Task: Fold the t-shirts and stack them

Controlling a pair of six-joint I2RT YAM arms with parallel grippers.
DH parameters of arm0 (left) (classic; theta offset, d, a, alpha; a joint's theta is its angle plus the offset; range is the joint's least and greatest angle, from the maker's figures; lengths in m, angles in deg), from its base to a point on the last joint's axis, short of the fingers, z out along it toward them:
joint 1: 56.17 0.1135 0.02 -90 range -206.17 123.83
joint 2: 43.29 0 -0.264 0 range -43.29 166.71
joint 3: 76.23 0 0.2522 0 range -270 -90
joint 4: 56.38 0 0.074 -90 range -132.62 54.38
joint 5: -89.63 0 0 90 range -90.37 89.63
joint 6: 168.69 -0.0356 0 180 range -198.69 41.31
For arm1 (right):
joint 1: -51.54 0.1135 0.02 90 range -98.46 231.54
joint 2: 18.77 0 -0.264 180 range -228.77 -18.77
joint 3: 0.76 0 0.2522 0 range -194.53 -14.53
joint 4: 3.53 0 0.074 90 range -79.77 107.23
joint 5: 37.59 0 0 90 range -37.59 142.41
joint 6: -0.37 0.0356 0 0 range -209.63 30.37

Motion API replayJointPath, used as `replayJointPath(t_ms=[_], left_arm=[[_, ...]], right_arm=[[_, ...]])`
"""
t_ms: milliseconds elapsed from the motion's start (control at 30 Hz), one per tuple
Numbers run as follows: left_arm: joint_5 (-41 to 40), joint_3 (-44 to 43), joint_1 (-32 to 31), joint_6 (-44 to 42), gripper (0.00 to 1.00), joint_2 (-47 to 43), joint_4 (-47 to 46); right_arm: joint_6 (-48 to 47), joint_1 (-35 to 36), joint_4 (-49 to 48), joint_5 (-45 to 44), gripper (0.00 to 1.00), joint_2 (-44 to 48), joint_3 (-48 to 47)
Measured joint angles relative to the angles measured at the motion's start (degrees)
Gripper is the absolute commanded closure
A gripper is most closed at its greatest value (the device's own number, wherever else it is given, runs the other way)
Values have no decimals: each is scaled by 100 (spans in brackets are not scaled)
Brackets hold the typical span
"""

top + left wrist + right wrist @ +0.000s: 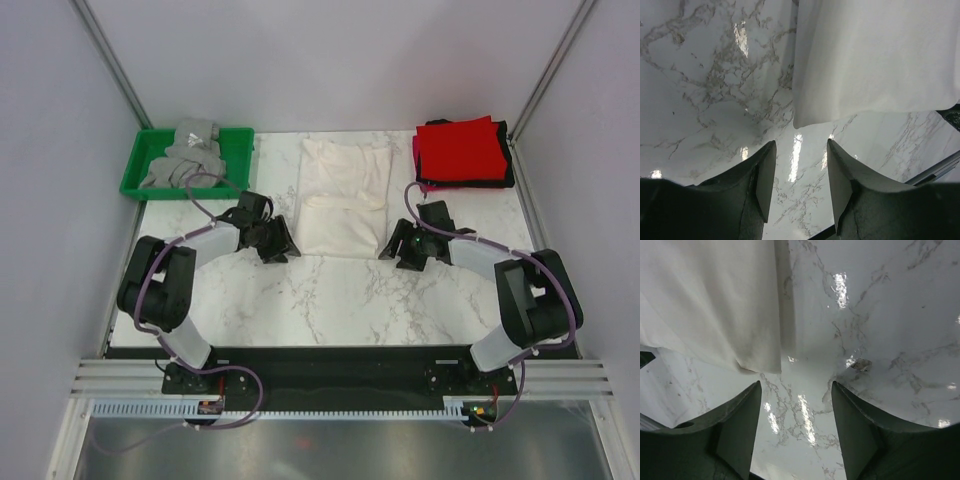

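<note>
A white t-shirt (343, 197) lies folded in the middle of the marble table, plain side up. My left gripper (281, 243) is at its near left corner, open and empty; the left wrist view shows that gripper (801, 145) just short of the shirt's corner (805, 120). My right gripper (397, 246) is at the near right corner, open and empty too; in the right wrist view it (796, 386) hovers over bare marble beside the white shirt's corner (760, 362). A folded red t-shirt (460, 148) tops a stack with black and pink cloth at the back right. A grey t-shirt (187, 155) lies crumpled in the tray.
The green plastic tray (140, 160) stands at the back left. Metal frame posts run up both back corners. The grey cage walls close in the table on left and right.
</note>
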Motion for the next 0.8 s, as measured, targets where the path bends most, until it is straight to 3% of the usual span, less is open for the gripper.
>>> replayJointPath(t_ms=[400,800], left_arm=[[-2,177,0,155,51,68,-778],[35,210,0,378,75,428,-1303]], right_arm=[[444,-7,-1554,525,60,-433,380],[675,-7,-1843,468,83,-522,501]])
